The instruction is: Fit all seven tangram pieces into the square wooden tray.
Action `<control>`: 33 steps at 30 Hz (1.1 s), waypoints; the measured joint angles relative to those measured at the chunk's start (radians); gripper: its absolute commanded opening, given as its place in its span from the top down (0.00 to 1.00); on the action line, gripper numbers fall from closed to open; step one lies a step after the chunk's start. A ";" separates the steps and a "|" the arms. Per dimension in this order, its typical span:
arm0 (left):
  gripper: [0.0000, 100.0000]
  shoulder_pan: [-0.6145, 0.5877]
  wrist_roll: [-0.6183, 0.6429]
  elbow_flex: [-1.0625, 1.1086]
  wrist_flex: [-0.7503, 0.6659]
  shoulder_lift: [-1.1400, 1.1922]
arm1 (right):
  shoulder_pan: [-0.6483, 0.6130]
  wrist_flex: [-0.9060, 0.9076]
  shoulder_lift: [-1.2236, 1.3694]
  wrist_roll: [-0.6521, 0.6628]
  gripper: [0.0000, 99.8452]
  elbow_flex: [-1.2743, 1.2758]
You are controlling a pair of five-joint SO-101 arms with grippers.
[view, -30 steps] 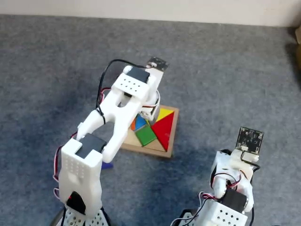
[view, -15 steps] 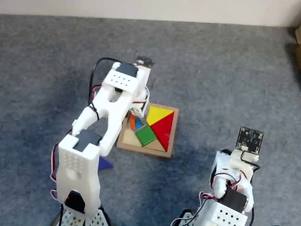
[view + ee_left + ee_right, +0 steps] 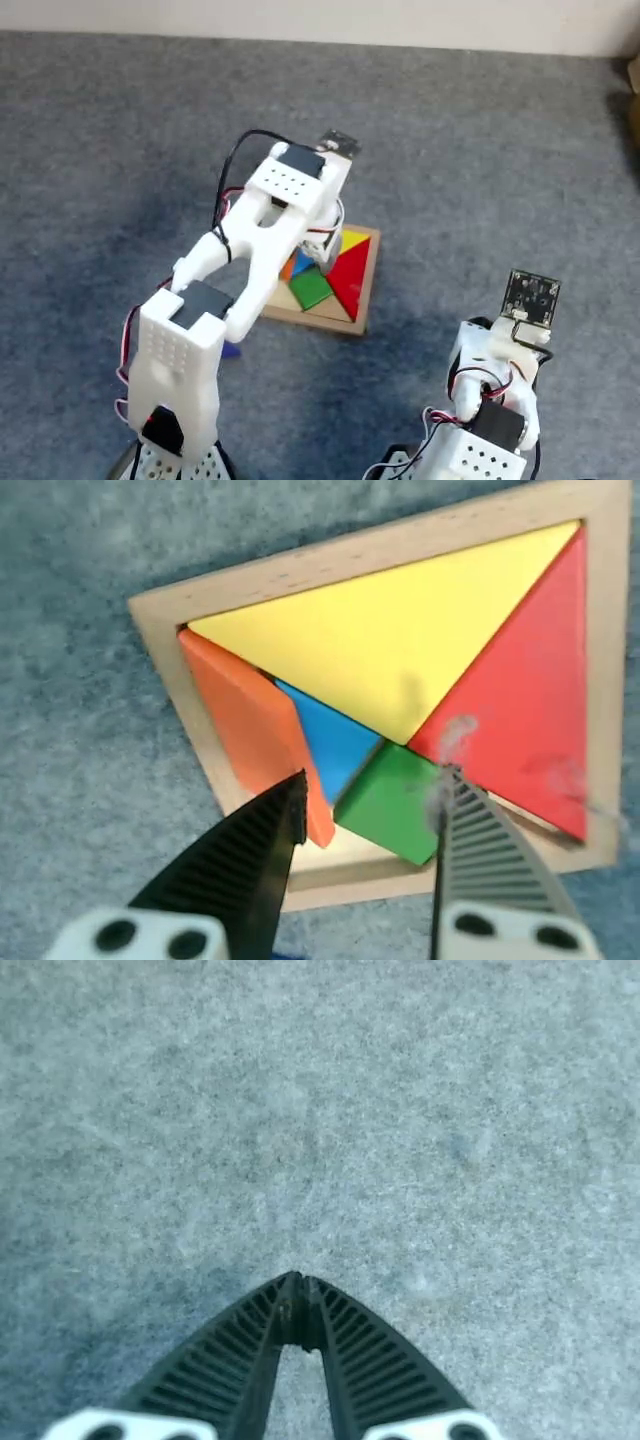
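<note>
Tangram pieces [image 3: 345, 270] lie in the square wooden tray [image 3: 400, 550], which sits on the grey carpet tabletop [image 3: 500, 150] between the two arms. Inside are a big yellow triangle [image 3: 390, 650], a big red triangle [image 3: 530, 700], an orange slanted piece [image 3: 250, 725], a small blue triangle [image 3: 335, 745] and a green square [image 3: 395, 805]. Some bare wood shows beside the green square. A small blue piece [image 3: 231, 349] lies on the carpet near the left arm, partly hidden by it.

The left claw [image 3: 370, 780] hangs over the tray with its fingers wide apart and nothing between them. The right claw [image 3: 300, 1290] is closed tight, with nothing in it, over bare carpet.

Half a second ago the left arm was already over the tray. Now it has moved only slightly and is still over the tray. The right arm has not moved.
</note>
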 measured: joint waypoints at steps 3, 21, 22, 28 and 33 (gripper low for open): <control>0.79 -0.006 0.000 0.000 0.000 0.000 | 0.000 0.000 0.000 0.000 0.99 0.000; 0.79 -0.009 0.000 0.000 -0.003 0.000 | 0.000 0.000 0.000 0.000 0.99 0.000; 0.79 -0.015 0.000 0.000 -0.003 0.000 | 0.000 0.000 0.000 0.000 0.99 0.000; 0.79 -0.049 -0.028 -0.005 -0.003 0.064 | 0.000 0.000 0.000 0.000 0.99 0.000; 0.79 -0.049 -0.035 -0.035 -0.002 0.080 | 0.000 0.000 0.000 0.000 0.99 0.000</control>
